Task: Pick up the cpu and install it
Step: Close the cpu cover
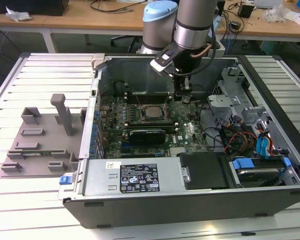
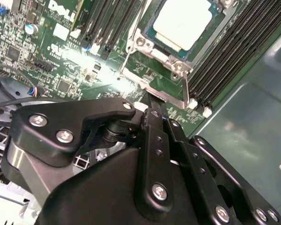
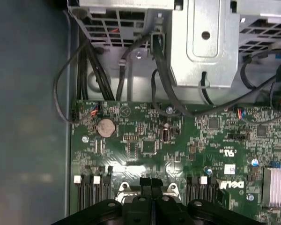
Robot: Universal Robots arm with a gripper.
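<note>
The cpu (image 1: 151, 112) (image 2: 182, 21), a square chip with a silvery top plate, lies flat in its socket on the green motherboard (image 1: 190, 132) inside the open computer case. The socket's metal frame (image 2: 171, 63) surrounds it. My gripper (image 1: 182, 96) hangs over the board just to the exterior view's right of the socket, a little above the surface. In both wrist views its black fingers (image 3: 151, 182) (image 2: 152, 104) are pressed together with nothing between them.
A grey plastic tray (image 1: 40, 142) with an upright post lies on the slatted table at the exterior view's left. Memory slots (image 2: 234, 51) flank the socket. Black cables (image 3: 164, 89), a metal drive cage (image 3: 206, 42) and a heatsink (image 3: 276, 185) crowd the case.
</note>
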